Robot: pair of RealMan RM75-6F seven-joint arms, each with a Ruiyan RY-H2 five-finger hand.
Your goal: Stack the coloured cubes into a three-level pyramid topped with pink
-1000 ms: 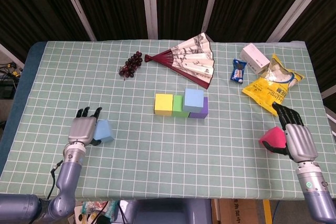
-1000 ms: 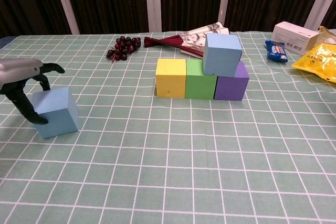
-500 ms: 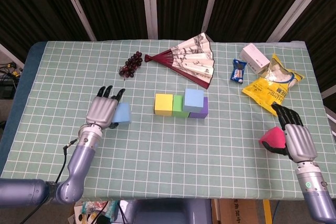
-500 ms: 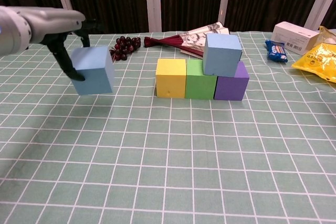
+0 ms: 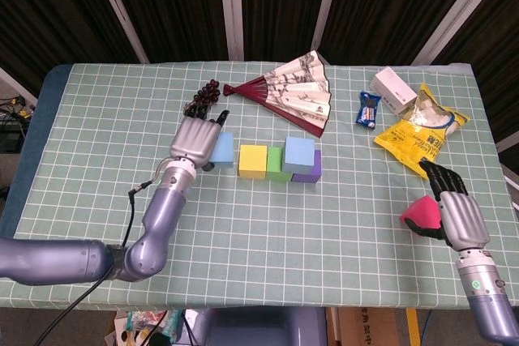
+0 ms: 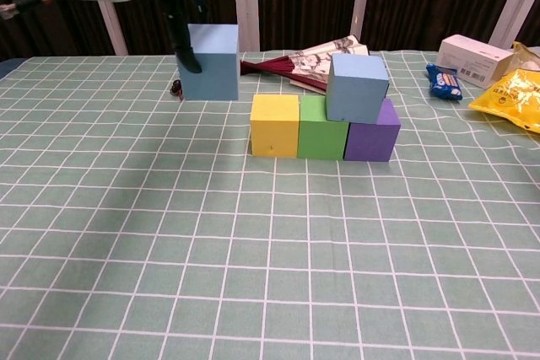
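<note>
A yellow cube [image 5: 252, 160], a green cube [image 5: 278, 165] and a purple cube [image 5: 309, 169] stand in a row mid-table. One light blue cube [image 5: 299, 152] sits on the green and purple ones. My left hand [image 5: 195, 141] holds a second light blue cube [image 6: 209, 61] in the air, just left of and above the yellow cube [image 6: 274, 125]. My right hand [image 5: 456, 213] rests at the table's right edge, holding the pink cube [image 5: 422, 213].
A folding fan [image 5: 293, 91] and a bunch of dark grapes [image 5: 203, 100] lie behind the row. At the back right are a white box [image 5: 393, 89], a blue packet [image 5: 369, 109] and a yellow snack bag [image 5: 422, 131].
My left hand has lifted the light blue cube off the table at the left and carried it right and up, close to the yellow cube. The right hand has not moved.
</note>
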